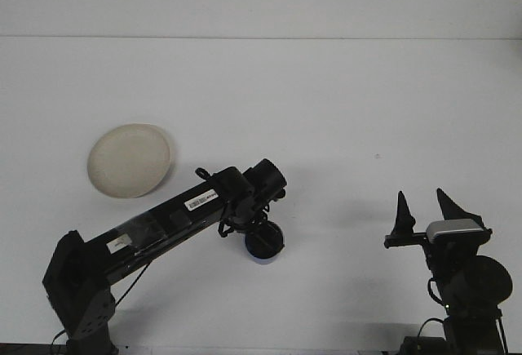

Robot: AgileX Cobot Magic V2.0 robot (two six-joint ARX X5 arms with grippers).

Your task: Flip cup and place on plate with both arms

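Note:
A small dark blue cup [265, 241] stands on the white table just below the end of my left arm. My left gripper [261, 226] points down onto the cup from above, and the wrist hides its fingers. The cream plate [130, 160] lies flat at the left of the table, well away from the cup. My right gripper [422, 210] rests at the lower right, open, both black fingers pointing up with nothing between them.
The white table [326, 110] stretches back to a pale wall. My left arm's black link [155, 224] runs diagonally from the lower left corner towards the cup.

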